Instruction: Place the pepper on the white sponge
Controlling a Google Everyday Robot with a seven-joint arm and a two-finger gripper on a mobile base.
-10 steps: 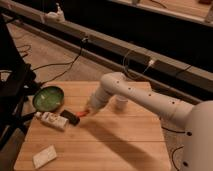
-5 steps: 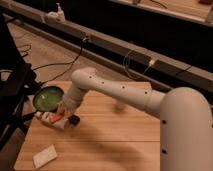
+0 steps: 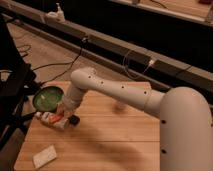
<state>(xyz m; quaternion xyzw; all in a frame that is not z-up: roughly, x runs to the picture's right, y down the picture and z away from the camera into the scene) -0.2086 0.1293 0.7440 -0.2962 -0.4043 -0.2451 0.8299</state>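
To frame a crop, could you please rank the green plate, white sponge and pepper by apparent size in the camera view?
1. green plate
2. white sponge, though it lies nearer the camera
3. pepper, only partly visible beside the shut gripper, just past the plate's near edge

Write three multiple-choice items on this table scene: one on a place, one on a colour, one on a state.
1. The sponge lies: A) in the bowl; B) near the table's lower-left corner in view; C) on the floor.
2. The bowl is: A) blue; B) white; C) green.
3. The sponge is: A) bare; B) under the bowl; C) in the gripper's fingers.

Answers:
1 B: it sits alone at the lower left of the tabletop.
2 C: its inside shows green.
3 A: nothing lies on it; the gripper, fingers shut, is raised near the bowl, apart from the sponge.
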